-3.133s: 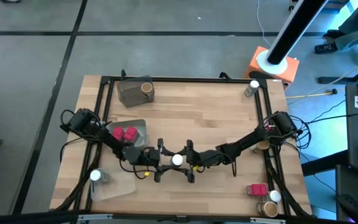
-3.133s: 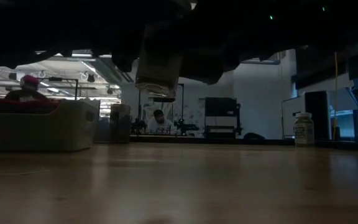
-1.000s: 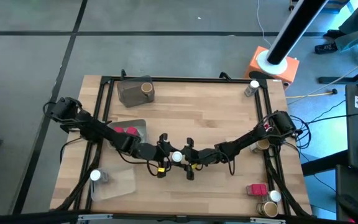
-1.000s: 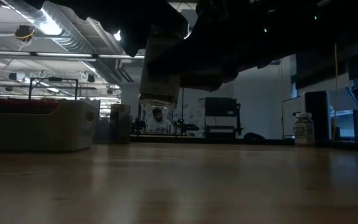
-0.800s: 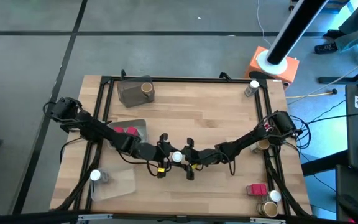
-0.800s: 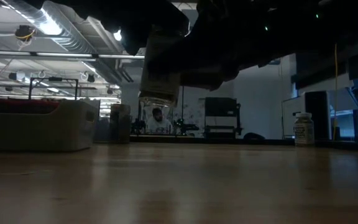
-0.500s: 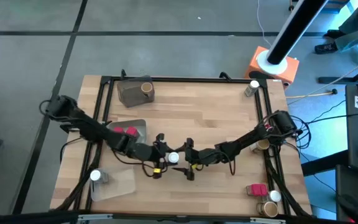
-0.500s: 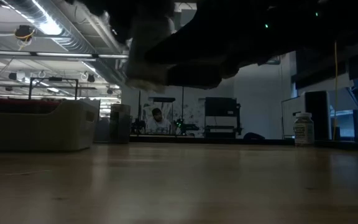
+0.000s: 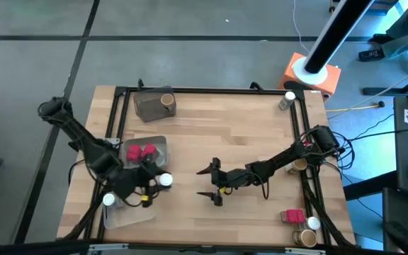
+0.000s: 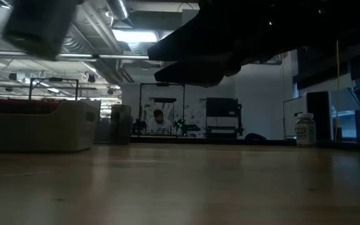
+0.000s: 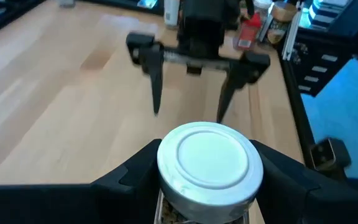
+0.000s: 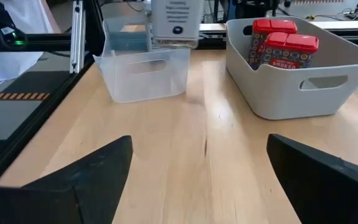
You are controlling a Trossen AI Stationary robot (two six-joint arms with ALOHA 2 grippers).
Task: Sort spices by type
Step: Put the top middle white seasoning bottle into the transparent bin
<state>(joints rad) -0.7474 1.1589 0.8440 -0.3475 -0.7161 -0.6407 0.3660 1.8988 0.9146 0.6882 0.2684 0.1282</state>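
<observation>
My left gripper (image 9: 161,182) is shut on a small clear white-capped jar (image 11: 204,163) and stands at the clear tray's (image 9: 134,212) right edge, in front of the grey tray (image 9: 157,145). That grey tray holds two red-lidded spice containers. A second white-capped jar (image 9: 108,200) stands in the clear tray. My right gripper (image 9: 210,182) hangs open over the table's middle, touching nothing. A brown-topped jar (image 9: 167,100) sits in the dark tray (image 9: 147,108) at the far left. My left gripper pinches the jar's body just under its white cap (image 11: 166,196), one finger on each side. The fingers (image 11: 132,177) come roughly level from the table's left. The jar stands upright and is lifted clear of the table, as the right wrist view shows (image 12: 176,22).
A white-capped jar (image 9: 289,98) stands at the far right corner. A red-lidded spice container, a white-capped jar (image 9: 312,224) and a brown-topped jar (image 9: 307,237) cluster at the near right corner. Another brown-topped jar (image 9: 299,165) sits by the right arm. Bare wood lies across the table's middle.
My left gripper has swung away from my right gripper, carrying the white-capped jar from the table's middle toward the left edge and upward, ending beside the clear tray. My right gripper has kept its place, open.
</observation>
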